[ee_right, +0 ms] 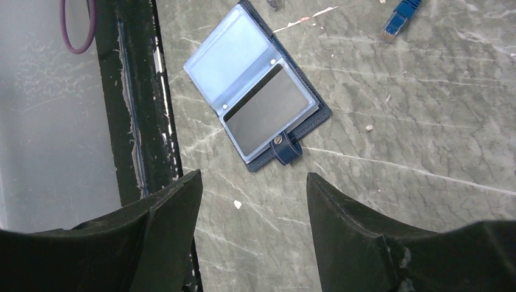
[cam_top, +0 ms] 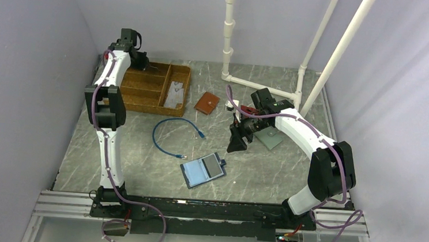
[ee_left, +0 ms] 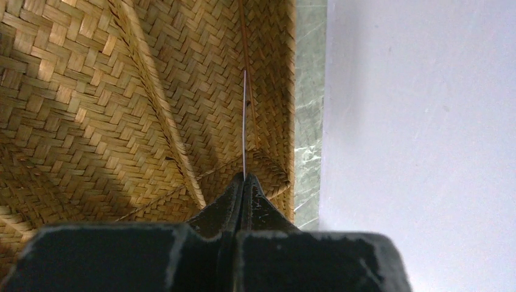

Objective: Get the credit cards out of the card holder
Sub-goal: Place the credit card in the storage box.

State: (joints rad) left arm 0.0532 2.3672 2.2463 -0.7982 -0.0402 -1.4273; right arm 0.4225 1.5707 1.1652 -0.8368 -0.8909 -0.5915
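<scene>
The navy blue leather card holder (cam_top: 202, 171) lies open on the grey marbled bench (cam_top: 139, 161) near its front middle. Its long axis runs diagonally in the top view, its snap tab (ee_right: 285, 148) is at the right end, and a dark card (ee_right: 266, 109) sits in one sleeve. The left pincer (ee_left: 243, 180) is clamped on a thin pale card (ee_left: 244, 121), edge-on over the woven straw tray (ee_left: 91, 91); the right pincer (ee_right: 252, 182) hangs near the holder, fingers apart.

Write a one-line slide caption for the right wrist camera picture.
Right claw open, aimed at the unfolded blue card holder on the grey table, a dark card tucked in its clear sleeve.
</scene>
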